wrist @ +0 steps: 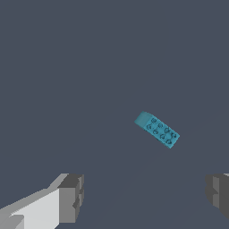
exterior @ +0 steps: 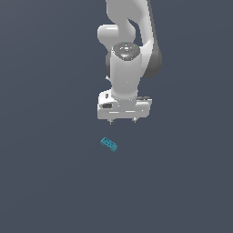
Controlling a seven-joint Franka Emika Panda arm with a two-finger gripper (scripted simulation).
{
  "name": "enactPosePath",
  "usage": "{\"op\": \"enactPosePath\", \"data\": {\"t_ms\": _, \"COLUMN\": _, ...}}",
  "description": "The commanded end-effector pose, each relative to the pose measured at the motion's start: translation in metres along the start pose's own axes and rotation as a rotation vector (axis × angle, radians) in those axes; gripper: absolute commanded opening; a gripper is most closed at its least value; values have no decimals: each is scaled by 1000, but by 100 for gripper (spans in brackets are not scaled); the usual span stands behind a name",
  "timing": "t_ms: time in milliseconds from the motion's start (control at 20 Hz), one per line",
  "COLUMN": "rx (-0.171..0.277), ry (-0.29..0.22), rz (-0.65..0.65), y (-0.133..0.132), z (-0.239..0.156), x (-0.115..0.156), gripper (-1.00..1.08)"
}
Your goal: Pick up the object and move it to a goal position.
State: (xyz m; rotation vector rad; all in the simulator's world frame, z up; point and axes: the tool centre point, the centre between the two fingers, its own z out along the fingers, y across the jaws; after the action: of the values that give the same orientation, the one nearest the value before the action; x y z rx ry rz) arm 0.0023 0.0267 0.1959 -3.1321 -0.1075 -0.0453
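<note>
The tool [exterior: 123,121] hung above the table [exterior: 45,182] with its jaws spread wide and nothing between them. The block [exterior: 108,144] lay flat on the table, apart from the tool, below it and a little toward the exterior view's left. Its long axis ran on a diagonal, so the jaws were judged to need turning to close across the short sides. In the wrist view the block [wrist: 157,129] sat ahead of the fingers [wrist: 71,197], not between them. It was small, teal-blue and rectangular, with dark holes on its top face.
</note>
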Motion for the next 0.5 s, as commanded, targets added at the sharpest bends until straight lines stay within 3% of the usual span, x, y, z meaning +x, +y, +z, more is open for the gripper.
{"op": "enactPosePath", "data": {"t_ms": 0, "rx": 1, "ry": -7, "rz": 2, "y": -1, "z": -2, "x": -2, "gripper": 100}}
{"op": "enactPosePath", "data": {"t_ms": 450, "rx": 0, "ry": -7, "rz": -6, "y": 0, "z": 0, "x": -2, "gripper": 100}}
